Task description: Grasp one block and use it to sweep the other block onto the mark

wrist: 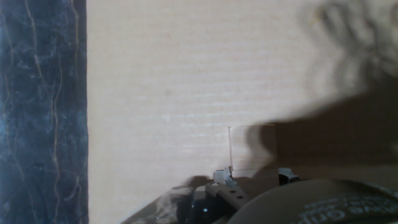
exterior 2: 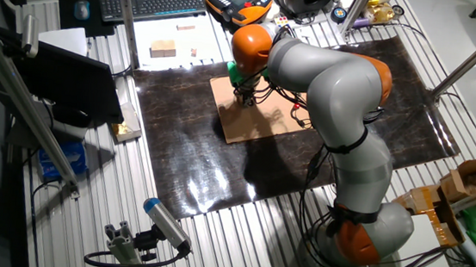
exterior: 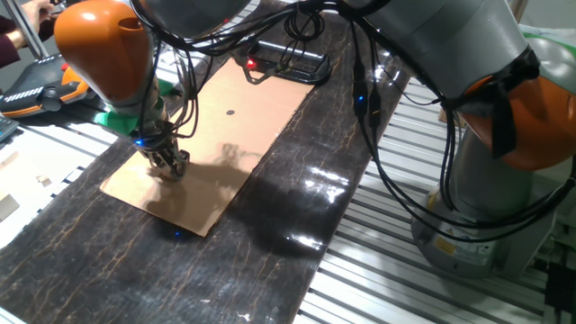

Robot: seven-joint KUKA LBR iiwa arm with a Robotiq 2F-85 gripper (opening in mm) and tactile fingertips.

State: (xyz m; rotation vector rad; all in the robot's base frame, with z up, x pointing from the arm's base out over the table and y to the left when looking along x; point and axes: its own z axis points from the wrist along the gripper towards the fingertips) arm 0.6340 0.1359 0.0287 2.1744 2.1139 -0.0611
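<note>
Hand view shows our two-finger metal gripper point(wrist: 254, 177) low over the flat tan cardboard sheet point(wrist: 186, 81), fingers straddling a pale, near-transparent square block point(wrist: 252, 148) — whether they pinch it, we cannot tell. The tiny black round mark point(exterior: 230, 113) lies toward one o'clock; we should seat squarely before sweeping.

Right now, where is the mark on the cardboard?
In one fixed view the mark sits on the cardboard's far half, up and right of the hand.

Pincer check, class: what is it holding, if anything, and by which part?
It cannot be told. The pincer is down at the cardboard, but no view clearly shows whether it grips the square block between its fingers.
</note>
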